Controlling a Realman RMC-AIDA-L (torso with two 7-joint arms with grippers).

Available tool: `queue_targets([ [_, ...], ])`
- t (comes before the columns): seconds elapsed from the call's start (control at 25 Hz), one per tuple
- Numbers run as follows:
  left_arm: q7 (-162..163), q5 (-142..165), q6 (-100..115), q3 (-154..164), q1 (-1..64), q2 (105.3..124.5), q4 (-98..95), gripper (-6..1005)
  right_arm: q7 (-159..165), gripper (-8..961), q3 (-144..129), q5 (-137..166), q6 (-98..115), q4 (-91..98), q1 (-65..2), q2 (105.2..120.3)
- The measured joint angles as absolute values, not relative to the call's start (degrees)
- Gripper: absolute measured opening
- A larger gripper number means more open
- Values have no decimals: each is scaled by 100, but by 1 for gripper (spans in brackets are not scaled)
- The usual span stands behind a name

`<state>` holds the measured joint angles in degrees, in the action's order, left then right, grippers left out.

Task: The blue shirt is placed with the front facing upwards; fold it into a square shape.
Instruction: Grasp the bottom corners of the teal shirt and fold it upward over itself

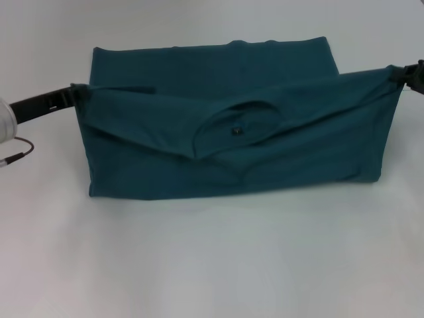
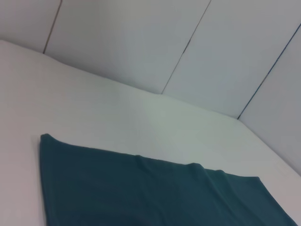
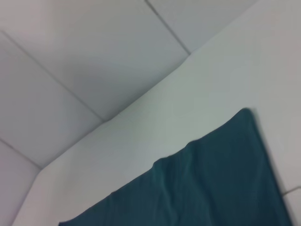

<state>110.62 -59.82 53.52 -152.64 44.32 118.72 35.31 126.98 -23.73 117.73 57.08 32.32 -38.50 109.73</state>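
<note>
Between the two grippers, the blue shirt (image 1: 232,142) hangs stretched over the white table (image 1: 212,265), collar facing outward. Left gripper (image 1: 74,95) pinches one upper corner; right gripper (image 1: 401,75) pinches the other, both clamped on cloth.

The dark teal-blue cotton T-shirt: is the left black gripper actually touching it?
Touching. In the head view the left gripper meets the dark teal-blue cotton T-shirt at the folded layer's corner, which rises to it with no gap.
</note>
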Motion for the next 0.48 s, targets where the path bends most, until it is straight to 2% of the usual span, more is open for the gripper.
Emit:
queue_targets([
  [0.48,10752,-5988,4634,-15252,4750,11822,3098,25,12457,99,-2488,11777,5076,2929,-4103,10979],
])
